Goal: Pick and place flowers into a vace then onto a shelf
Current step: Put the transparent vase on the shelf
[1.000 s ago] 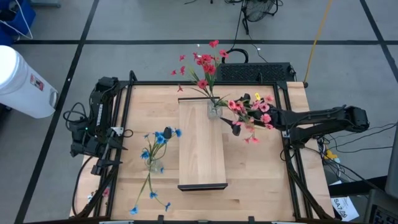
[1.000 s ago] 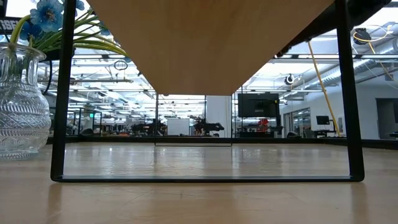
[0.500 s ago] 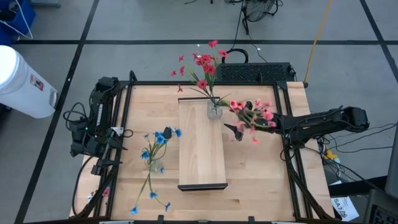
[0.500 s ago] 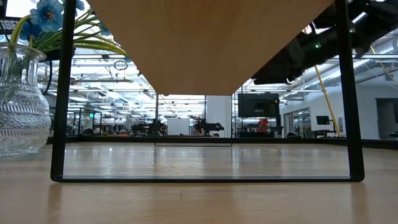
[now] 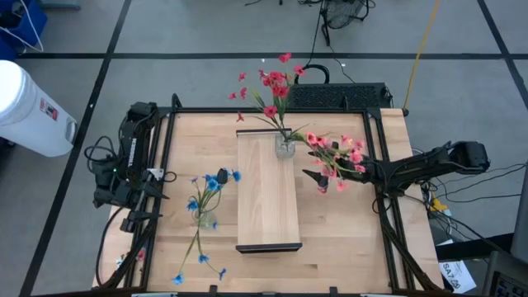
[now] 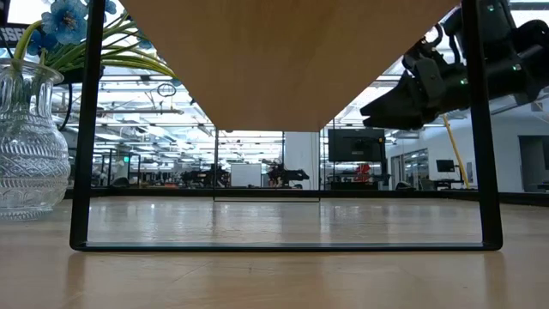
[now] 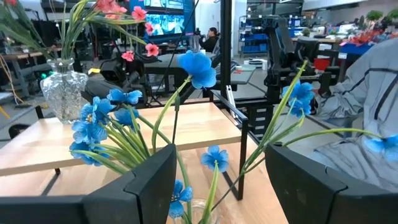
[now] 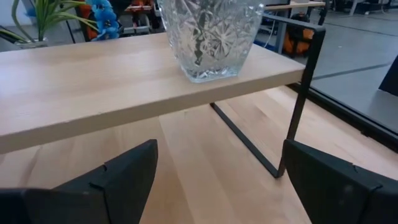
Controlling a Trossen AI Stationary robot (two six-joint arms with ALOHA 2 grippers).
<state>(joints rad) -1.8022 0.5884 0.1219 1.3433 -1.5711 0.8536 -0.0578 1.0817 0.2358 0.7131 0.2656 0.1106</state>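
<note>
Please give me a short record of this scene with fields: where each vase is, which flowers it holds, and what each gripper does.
shelf: pale wood board on black legs, mid-table
vase on shelf: glass, at the far end, holds red-pink flowers
vase on table: glass, left of the shelf, holds blue flowers
right gripper: open, empty, beside the shelf's right edge, near the pink blossoms
left gripper: open, to the left of the blue flowers

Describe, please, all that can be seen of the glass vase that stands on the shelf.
The glass vase is clear, cut with a star-like pattern. It stands upright on the shelf, at its far end near one long edge. Green stems of red-pink flowers rise from it. Nothing grips it; the right gripper is beside the shelf, apart from it.
</note>
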